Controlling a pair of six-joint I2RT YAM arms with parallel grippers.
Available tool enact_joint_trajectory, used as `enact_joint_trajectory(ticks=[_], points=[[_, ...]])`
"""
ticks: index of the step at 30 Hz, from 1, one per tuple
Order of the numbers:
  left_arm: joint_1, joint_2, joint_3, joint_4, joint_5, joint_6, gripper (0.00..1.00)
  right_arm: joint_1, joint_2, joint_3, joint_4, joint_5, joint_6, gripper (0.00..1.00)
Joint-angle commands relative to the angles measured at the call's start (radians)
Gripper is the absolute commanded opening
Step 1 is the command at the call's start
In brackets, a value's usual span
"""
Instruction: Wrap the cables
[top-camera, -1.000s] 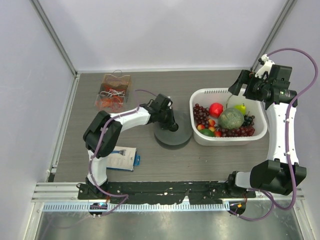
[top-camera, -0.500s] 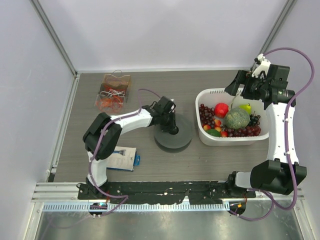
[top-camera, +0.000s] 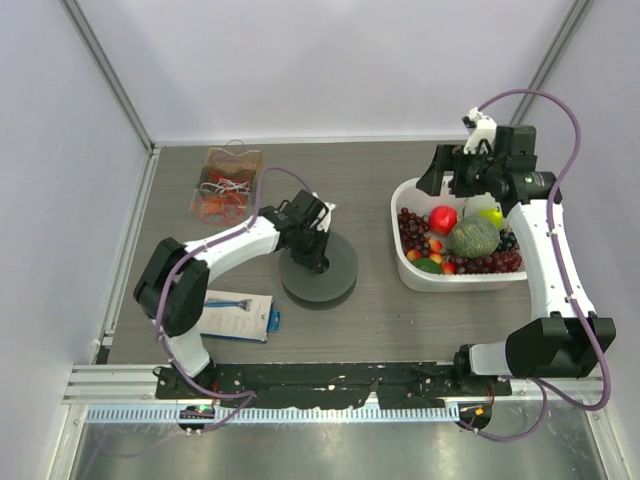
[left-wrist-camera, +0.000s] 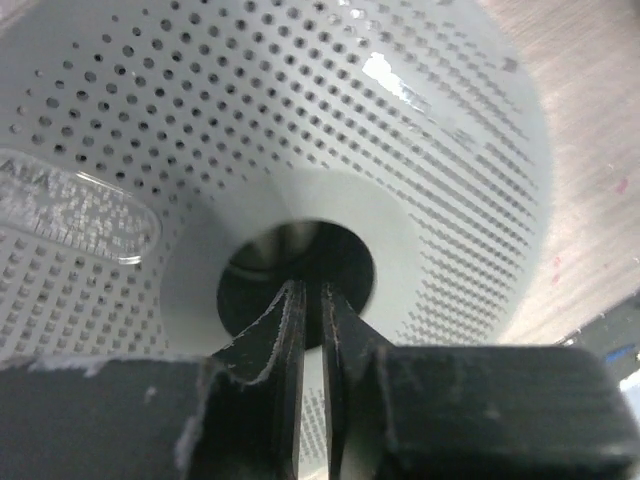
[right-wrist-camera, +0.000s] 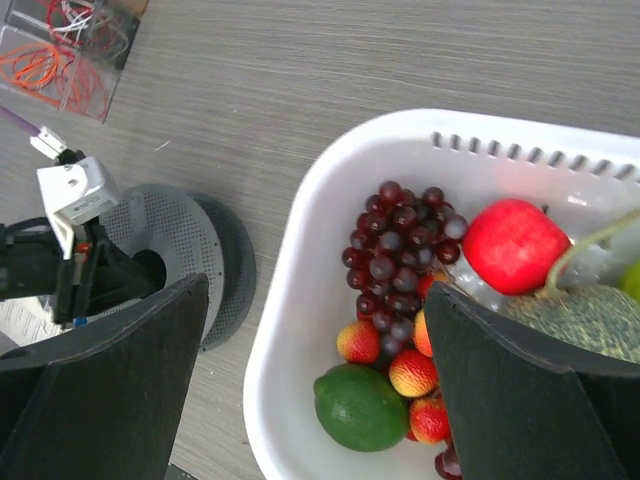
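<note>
Cables (top-camera: 222, 190) tangle directionless; left tool (left-wrist-camera: 311, 330) nearly closed, empty; right tool (right-wrist-camera: 310, 380) wide, empty.

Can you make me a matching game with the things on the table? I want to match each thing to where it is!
Things:
1. cables
2. red apple
3. left gripper
4. blue and white packet

Places:
A. in the white basket with the grapes
B. over the grey round cable reel
C. in the clear box at the back left
D. flat on the table, front left

Pairs: 1-C, 2-A, 3-B, 4-D
</note>
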Motion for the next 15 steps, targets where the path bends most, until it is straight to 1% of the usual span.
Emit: enact_joint_trajectory(ticks=[1,3,4,6,9,10,11,12,13,15], points=[[0.004,-0.145,0.122,-0.116,0.093,0.189,0.22,0.091,0.02,0.068,0.083,0.037,-0.031,0.94],[0.004,-0.18,0.196,-0.183,0.122,0.261,0.44,0.1,0.039,0.094,0.097,0.031,-0.031,0.94],[0.01,-0.2,0.237,-0.215,0.104,0.283,0.53,0.1,0.05,0.102,0.101,0.029,-0.031,0.93],[0.061,-0.239,0.286,-0.248,0.106,0.306,0.72,0.108,0.067,0.13,0.109,0.014,-0.031,0.94],[0.22,-0.277,0.36,-0.277,0.208,0.323,0.89,0.151,0.092,0.182,0.068,0.0,-0.148,0.93],[0.28,-0.28,0.385,-0.285,0.215,0.32,0.94,0.178,0.099,0.199,0.055,0.047,-0.186,0.93],[0.332,-0.282,0.412,-0.289,0.222,0.311,0.96,0.194,0.101,0.202,0.054,0.067,-0.203,0.94],[0.407,-0.283,0.435,-0.285,0.217,0.288,0.99,0.215,0.098,0.202,0.06,0.087,-0.221,0.94],[0.455,-0.283,0.448,-0.276,0.191,0.265,1.0,0.222,0.095,0.202,0.066,0.094,-0.228,0.94],[0.503,-0.276,0.46,-0.251,0.063,0.243,1.0,0.232,0.09,0.193,0.087,0.08,-0.226,0.94]])
